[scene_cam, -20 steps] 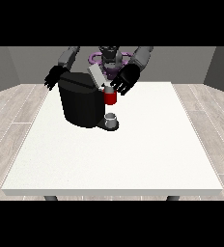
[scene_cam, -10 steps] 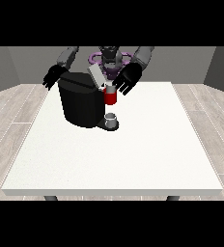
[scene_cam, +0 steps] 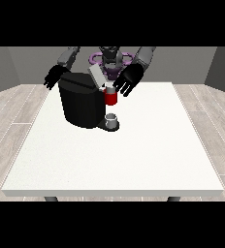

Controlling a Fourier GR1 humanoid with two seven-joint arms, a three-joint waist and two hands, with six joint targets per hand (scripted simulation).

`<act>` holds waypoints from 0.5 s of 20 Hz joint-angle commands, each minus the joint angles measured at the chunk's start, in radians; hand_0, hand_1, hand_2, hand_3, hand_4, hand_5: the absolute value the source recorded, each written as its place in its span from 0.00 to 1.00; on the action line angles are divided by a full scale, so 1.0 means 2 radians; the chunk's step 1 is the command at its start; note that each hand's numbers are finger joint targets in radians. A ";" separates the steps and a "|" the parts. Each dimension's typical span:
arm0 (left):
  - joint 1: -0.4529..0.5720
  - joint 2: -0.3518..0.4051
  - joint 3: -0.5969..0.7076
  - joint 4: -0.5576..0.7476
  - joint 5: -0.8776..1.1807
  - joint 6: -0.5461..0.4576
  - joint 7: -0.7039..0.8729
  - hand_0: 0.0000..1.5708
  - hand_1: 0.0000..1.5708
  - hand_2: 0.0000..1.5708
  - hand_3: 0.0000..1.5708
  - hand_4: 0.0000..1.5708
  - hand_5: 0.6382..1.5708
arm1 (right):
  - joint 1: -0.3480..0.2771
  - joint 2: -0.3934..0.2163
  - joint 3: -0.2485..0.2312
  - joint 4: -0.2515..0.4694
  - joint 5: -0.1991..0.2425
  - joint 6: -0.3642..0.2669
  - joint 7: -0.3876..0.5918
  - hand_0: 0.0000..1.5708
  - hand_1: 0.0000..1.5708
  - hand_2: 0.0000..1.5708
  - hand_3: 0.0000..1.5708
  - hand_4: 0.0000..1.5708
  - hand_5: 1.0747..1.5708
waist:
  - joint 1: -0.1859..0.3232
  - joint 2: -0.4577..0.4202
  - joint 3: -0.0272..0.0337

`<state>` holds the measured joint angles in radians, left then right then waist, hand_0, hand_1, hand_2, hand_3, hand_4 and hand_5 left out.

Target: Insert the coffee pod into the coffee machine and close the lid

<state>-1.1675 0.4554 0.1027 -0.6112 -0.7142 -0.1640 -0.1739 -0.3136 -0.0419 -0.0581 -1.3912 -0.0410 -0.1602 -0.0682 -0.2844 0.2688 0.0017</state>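
Front view: white table [scene_cam: 134,160] bearing black coffee machine [scene_cam: 83,104], grey lid [scene_cam: 97,76] tilted up.
Cup [scene_cam: 112,118]: on the machine's base.
Pod: not discernible.
Hand at the view's right [scene_cam: 127,80]: fingers spread, empty, just beside red brew head [scene_cam: 111,97].
Hand at the view's left [scene_cam: 54,76]: relaxed, behind machine.

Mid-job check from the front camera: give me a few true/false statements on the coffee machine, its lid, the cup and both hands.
1. The coffee machine stands on the white table. True.
2. The lid is shut flat. False: it is tilted up, open.
3. A small grey cup sits on the machine's base, below the red part. True.
4. The hand at the view's right rests on the table. False: it hovers beside the lid, fingers spread.
5. The hand at the view's left holds the cup. False: it is behind the machine, apart from the cup.
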 commanded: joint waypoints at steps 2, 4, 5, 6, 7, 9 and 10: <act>0.017 0.023 -0.014 0.016 -0.020 -0.012 -0.029 0.00 0.00 0.00 0.00 0.00 1.00 | -0.003 -0.004 0.010 -0.027 0.005 -0.001 0.028 0.00 0.00 0.00 0.00 0.29 1.00 | -0.007 0.003 -0.0010; -0.019 0.014 -0.013 0.011 -0.018 -0.033 0.007 0.00 0.00 0.00 0.00 0.00 1.00 | -0.002 0.004 0.011 0.000 0.013 -0.005 -0.002 0.00 0.00 0.00 0.00 0.30 1.00 | -0.009 0.005 -0.0007; 0.002 0.017 -0.014 0.011 -0.022 -0.023 -0.007 0.00 0.00 0.00 0.00 0.00 1.00 | -0.002 -0.008 -0.003 -0.007 0.000 -0.001 0.021 0.00 0.00 0.00 0.00 0.28 1.00 | -0.004 -0.004 -0.0008; 0.004 -0.007 -0.027 -0.001 -0.032 -0.009 0.008 0.00 0.00 0.00 0.00 0.00 1.00 | -0.005 -0.010 -0.013 0.013 -0.005 0.002 0.001 0.00 0.00 0.00 0.00 0.26 1.00 | 0.003 -0.004 -0.0006; 0.019 0.002 -0.024 0.001 -0.028 -0.014 -0.018 0.00 0.00 0.00 0.00 0.00 1.00 | -0.001 -0.008 -0.007 0.005 0.000 -0.003 0.015 0.00 0.00 0.00 0.00 0.26 1.00 | 0.014 -0.010 -0.0008; 0.005 -0.008 -0.028 -0.011 -0.030 -0.021 0.000 0.00 0.00 0.00 0.00 0.00 1.00 | -0.004 -0.009 -0.023 0.035 -0.008 -0.004 0.002 0.00 0.00 0.00 0.00 0.28 1.00 | 0.023 -0.013 -0.0006; 0.013 0.004 -0.018 -0.007 -0.021 -0.033 -0.010 0.00 0.00 0.00 0.00 0.00 1.00 | 0.011 -0.012 -0.024 0.028 -0.014 0.006 -0.008 0.00 0.00 0.00 0.00 0.24 1.00 | 0.023 -0.023 -0.0006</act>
<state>-1.1612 0.4648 0.0692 -0.6160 -0.7575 -0.1995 -0.1843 -0.3148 -0.0491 -0.0729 -1.3691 -0.0429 -0.1674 -0.0602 -0.2649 0.2517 0.0015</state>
